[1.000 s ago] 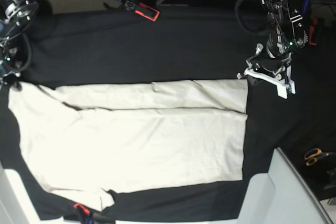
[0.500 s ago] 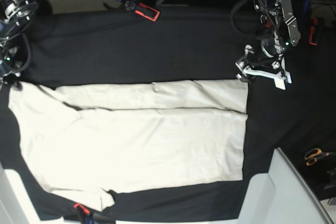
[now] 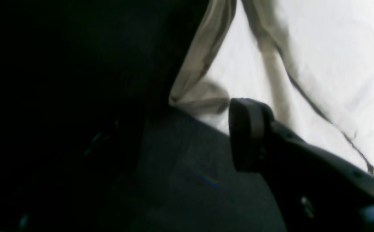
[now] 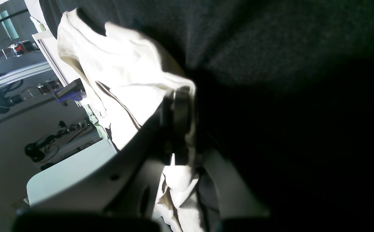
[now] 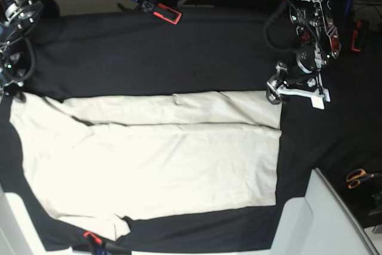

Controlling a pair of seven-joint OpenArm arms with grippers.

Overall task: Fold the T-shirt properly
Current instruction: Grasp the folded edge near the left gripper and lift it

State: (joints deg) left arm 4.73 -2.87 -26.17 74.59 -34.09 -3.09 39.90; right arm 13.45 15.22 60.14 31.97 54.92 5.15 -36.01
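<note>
Base: T-shirt (image 5: 155, 159) on black tablecloth (image 5: 179, 52) (cluttered room).

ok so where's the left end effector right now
In the base view the left end effector is at upper right, over the black tablecloth, just off the T-shirt's top right corner; the left wrist view shows that corner beside its fingertip.

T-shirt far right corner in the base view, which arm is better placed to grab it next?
Left. Its end effector hangs open just beside that corner of the T-shirt, over the black tablecloth. The right end effector is already shut on cloth at the opposite end.
</note>
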